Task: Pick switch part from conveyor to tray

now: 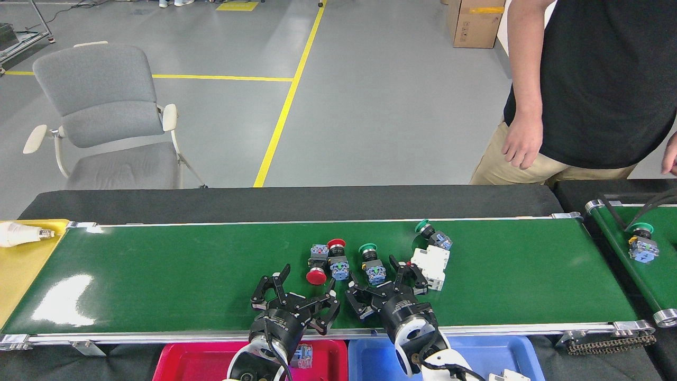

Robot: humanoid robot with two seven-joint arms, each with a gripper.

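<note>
conveyor (pixel 158 275): the big glossy green belt is running across the middle of the frame, silver rails along both edges, and all the parts are sitting right of centre.

switch parts: a red mushroom switch (pixel 317 264) is lying just beside a second red-capped switch (pixel 336 259), basically touching; a green-capped switch (pixel 371 262) is sitting a bit to their right, and another green-capped one (pixel 432 235) is lying up near the far rail.

white breaker (pixel 431 261): it's sitting just below that far green switch, right next to the right claw.

left gripper (pixel 296 292): it's hovering over the near side of the belt, just below the red mushroom switch, fingers spread wide and holding nothing.

right gripper (pixel 385 279): it's hanging in the gap between the green-capped switch and the white breaker, fingers splayed open, nothing gripped. One finger is looking really close to the breaker; can't tell if it's touching.

trays: a red tray (pixel 182 362) and a blue tray (pixel 492 354) are sitting at the bottom edge, partly blocked by the arms; a small part (pixel 302 355) is showing in the red one.

person (pixel 592 79): standing at the upper right behind the belt, one hand (pixel 521 145) hanging down.

other stuff: a grey chair (pixel 103 116) is sitting upper left, a cardboard box (pixel 473 24) at the top, a light bulb (pixel 21 234) on the yellow surface (pixel 21 275) at far left, and a smaller belt (pixel 634 264) at far right is carrying another green switch (pixel 641 243).
</note>
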